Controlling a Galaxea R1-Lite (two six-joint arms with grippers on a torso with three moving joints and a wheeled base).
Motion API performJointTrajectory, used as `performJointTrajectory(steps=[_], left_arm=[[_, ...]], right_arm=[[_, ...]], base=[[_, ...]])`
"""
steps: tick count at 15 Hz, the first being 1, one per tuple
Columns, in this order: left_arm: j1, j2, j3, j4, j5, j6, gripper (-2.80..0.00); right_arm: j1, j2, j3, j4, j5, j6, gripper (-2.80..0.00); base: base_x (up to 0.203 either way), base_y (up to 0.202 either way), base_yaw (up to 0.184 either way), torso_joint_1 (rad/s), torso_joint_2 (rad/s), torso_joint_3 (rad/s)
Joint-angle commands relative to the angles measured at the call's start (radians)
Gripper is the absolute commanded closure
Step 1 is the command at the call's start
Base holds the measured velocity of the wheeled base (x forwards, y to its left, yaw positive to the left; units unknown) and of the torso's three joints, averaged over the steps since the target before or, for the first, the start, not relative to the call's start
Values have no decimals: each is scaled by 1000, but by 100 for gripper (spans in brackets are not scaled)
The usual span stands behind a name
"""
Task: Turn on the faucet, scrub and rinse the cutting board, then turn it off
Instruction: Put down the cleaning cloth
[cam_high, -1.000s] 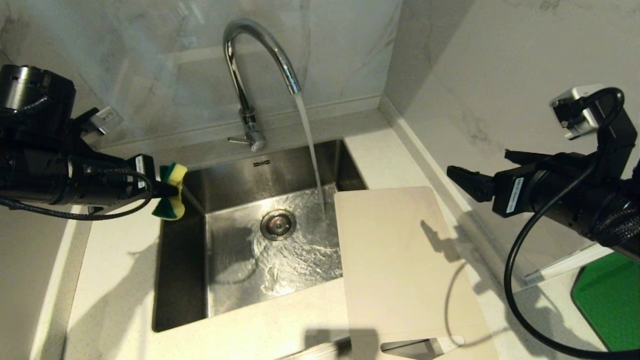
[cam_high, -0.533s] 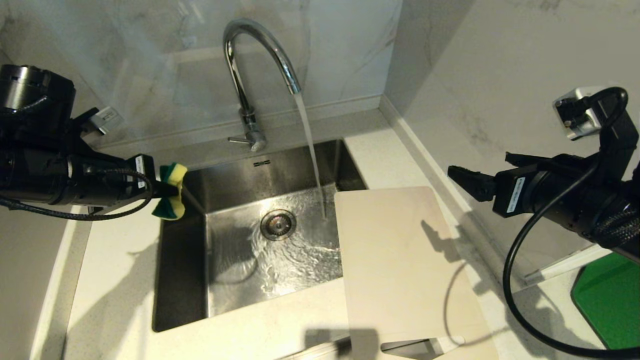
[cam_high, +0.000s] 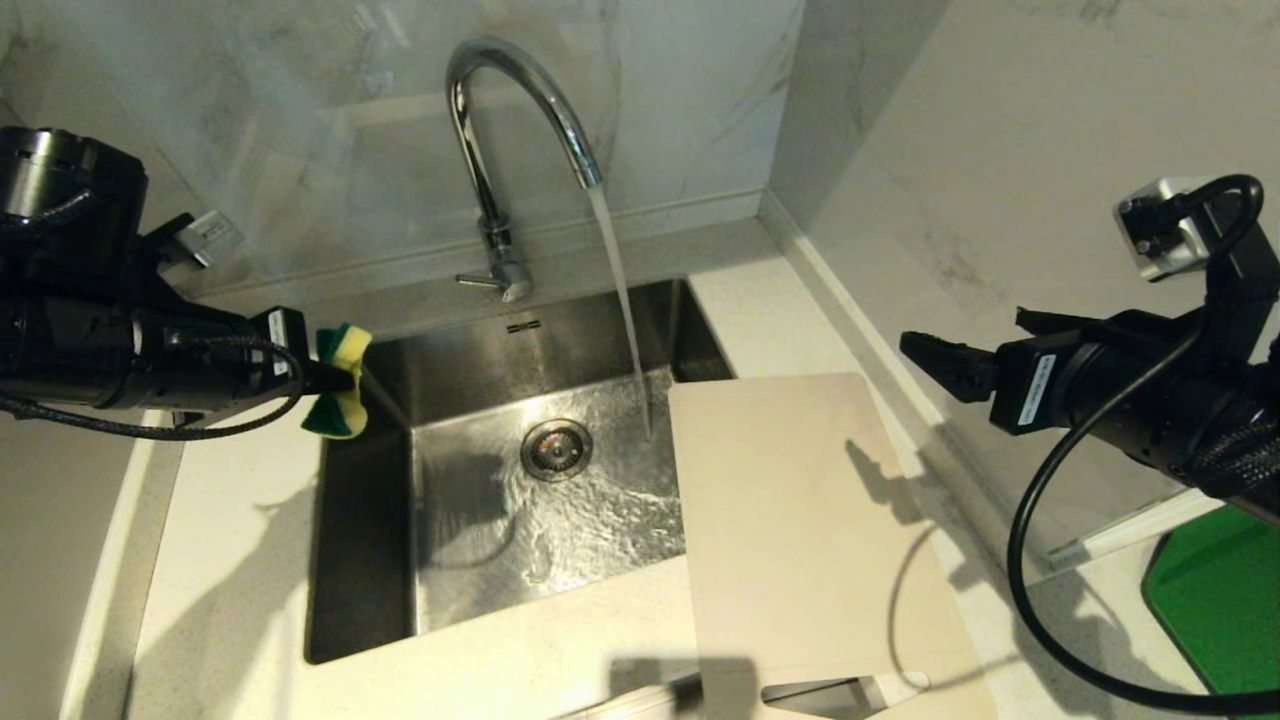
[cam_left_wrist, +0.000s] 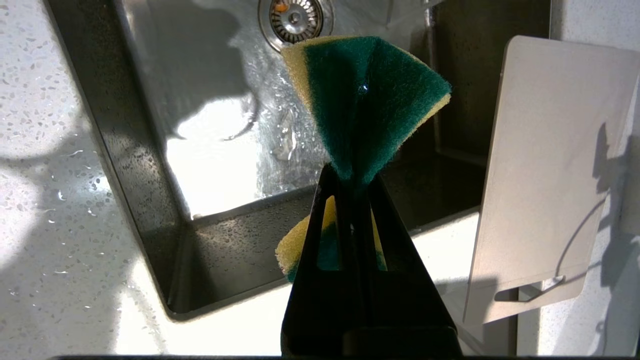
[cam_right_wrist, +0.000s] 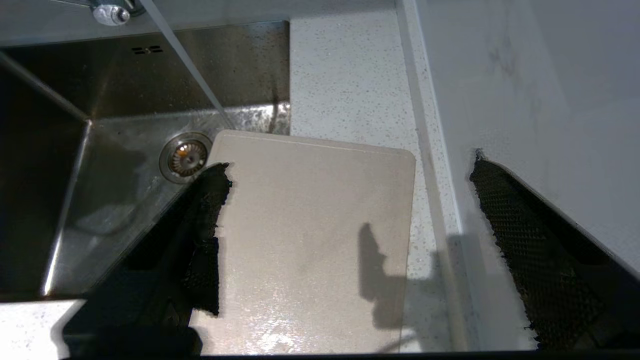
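Note:
Water pours from the chrome faucet (cam_high: 500, 120) into the sink. The beige cutting board (cam_high: 800, 520) lies flat on the counter to the right of the basin, its left edge hanging over the basin and its slot handle at the near end. It looks wet in the right wrist view (cam_right_wrist: 310, 240). My left gripper (cam_high: 345, 378) hovers over the sink's back left corner, shut on a folded yellow-and-green sponge (cam_left_wrist: 365, 95). My right gripper (cam_high: 960, 335) hangs open and empty above the board's right side, close to the wall; the board shows between its fingers (cam_right_wrist: 200, 225).
The steel sink (cam_high: 360, 560) has its drain (cam_high: 556, 449) to the left of the running water. The faucet's side lever (cam_high: 480, 281) points left. A marble wall runs close along the right of the board. A bright green board (cam_high: 1220, 600) lies at the far right.

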Motion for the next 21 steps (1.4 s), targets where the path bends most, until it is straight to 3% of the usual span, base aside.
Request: performJointTrajectory(steps=[1,12,18,21], left_arm=[[0,-2,0,2,1,-3,0],[0,-5,0,2,1,-3,0],[0,-36,15,14,1,-5,0],[0,-46,19,24,1,-16,0]], right_arm=[[0,-2,-1,-4,1,-1,0],[0,-72,-11,0,1,-6,0],[-147,-216,-56,144,41,-13,0],[-164,-311,-41,211,78,-13,0]], base=[[0,0,0,0,0,0],[0,0,0,0,0,0],[0,0,0,0,0,0],[0,0,0,0,0,0]])
